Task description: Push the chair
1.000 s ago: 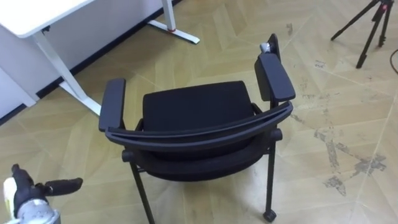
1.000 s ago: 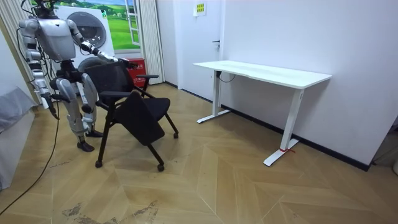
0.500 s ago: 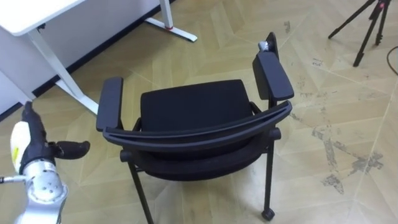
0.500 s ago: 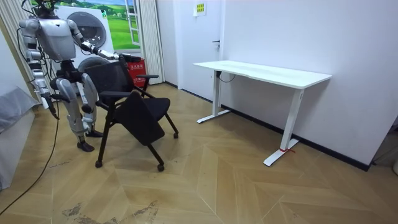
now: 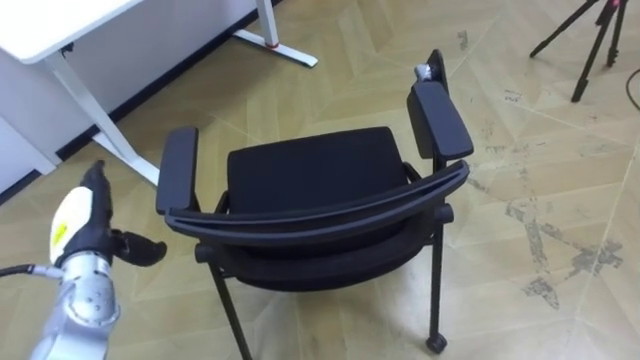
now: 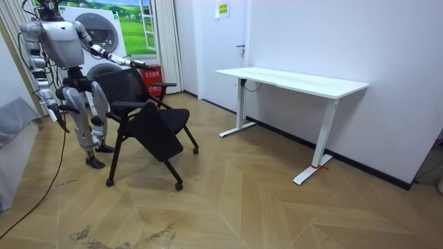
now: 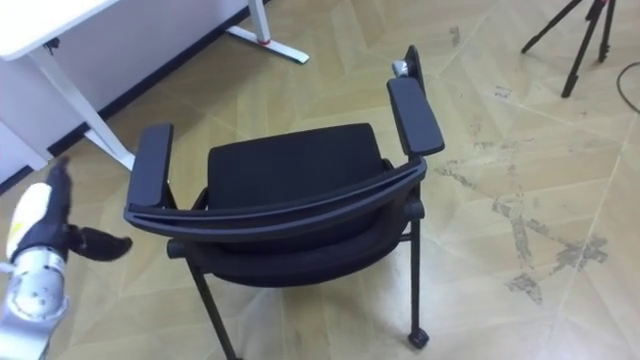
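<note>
A black chair with two armrests stands on the wood floor just in front of me, its curved backrest nearest me. My left hand is raised beside the left armrest, apart from it. It is open, with fingers straight and the thumb pointing toward the backrest's left end. In the room view I stand behind the chair with my left arm reaching forward over it. My right hand hangs at my side.
A white desk on a metal frame stands beyond the chair to the left, also seen as the desk by the wall. A tripod stands at the far right. A grey cloth lies over a pale block at the room view's left edge.
My left hand has risen from the lower left corner and moved right, closer to the chair's left armrest and backrest end. The chair has not moved.
</note>
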